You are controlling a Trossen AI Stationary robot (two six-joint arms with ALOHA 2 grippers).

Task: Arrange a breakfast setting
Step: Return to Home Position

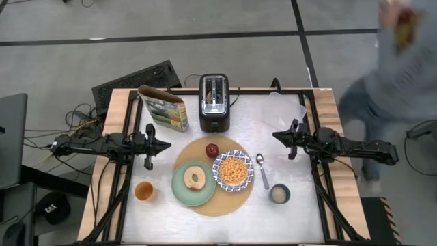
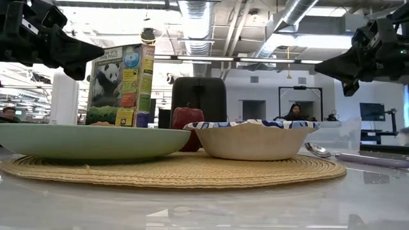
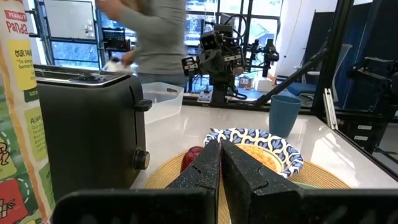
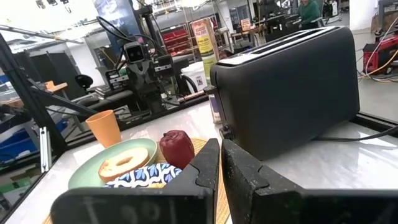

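The round tan mat (image 1: 218, 202) lies between the two grippers. It carries the pale green plate (image 1: 179, 190) with its bagel (image 1: 195, 178), the patterned bowl (image 1: 233, 171) and the red apple (image 1: 212, 149). The spoon (image 1: 261, 169) and dark mug (image 1: 279, 194) lie frontward of the right gripper (image 1: 276, 134), and the orange-drink glass (image 1: 144, 191) frontward of the left gripper (image 1: 166, 145). Both grippers hover empty, fingers pressed together. A good retreat should go up and outward, clear of the toaster (image 1: 214, 102).

On the desk's (image 2: 192, 207) round tan mat (image 2: 172, 171), the pale green plate (image 2: 89, 140) sits left, patterned bowl (image 2: 252, 139) right, red apple (image 2: 187, 120) beyond them.
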